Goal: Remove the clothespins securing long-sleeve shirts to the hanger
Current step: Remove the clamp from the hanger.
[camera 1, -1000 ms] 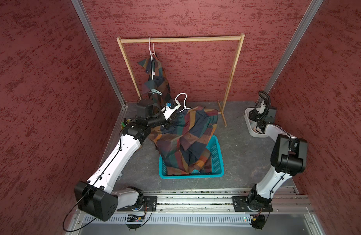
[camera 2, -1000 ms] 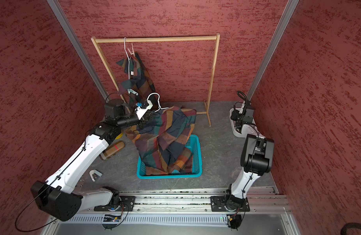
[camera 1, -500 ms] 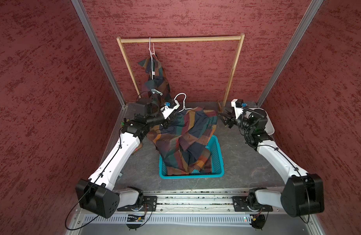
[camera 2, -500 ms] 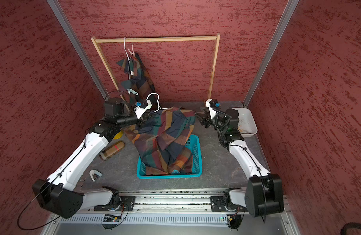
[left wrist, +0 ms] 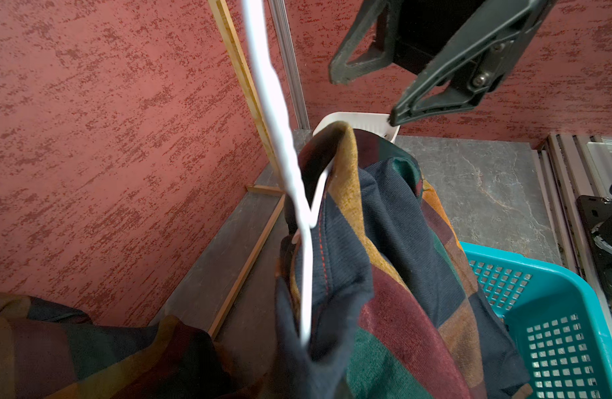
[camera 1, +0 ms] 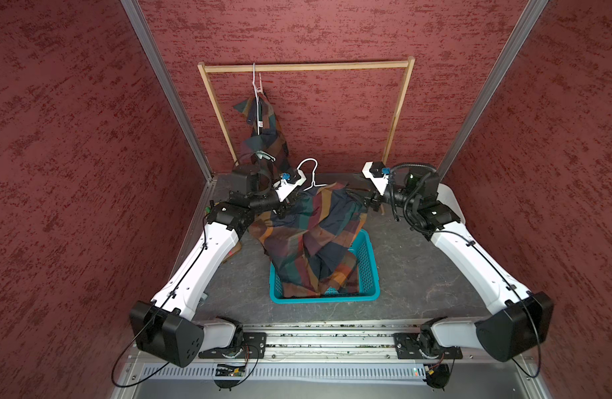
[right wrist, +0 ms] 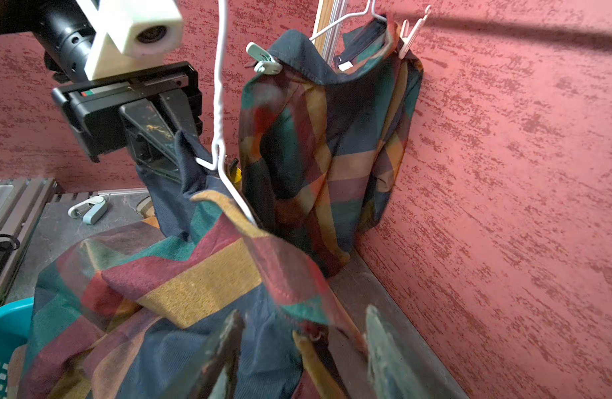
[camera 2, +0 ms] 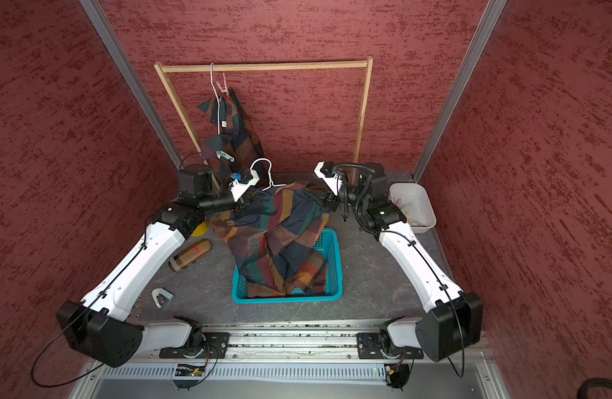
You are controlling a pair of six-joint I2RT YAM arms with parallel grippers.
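- Above the far rim of the teal basket, the front plaid long-sleeve shirt hangs on a white wire hanger that is off the rack. Its tail spills into the basket, so it is probably held there to drop in once freed.
- The left fingers are pressed together on navy cloth just beside the hanger's twisted neck. They carry the weight of shirt and hanger.
- The right fingers are spread and grip nothing. They straddle the shirt's shoulder edge on the right arm's side, above the basket's far rim.
- An ochre strip lies between the right fingers; I cannot tell whether it is a clothespin or a fold of cloth. The pose suggests a reach for whatever pins that shoulder.
- Beyond the basket, the rear shirt hangs from the wooden rack. A mint clothespin and a pale pink clothespin are clipped at its hanger, so that shirt looks untouched.
- The right wrist view shows both pegs clearly, and the left fingers' pinch. In both top views the pegs are small but visible, and the pinch is hidden by cloth.
- The left wrist view shows the gap between the right fingers against the wall, with a white bin's rim just behind the shoulder peak.
- In a top view the white bin sits on the tabletop to the right of the basket, holding pale sticks that look like collected pegs.
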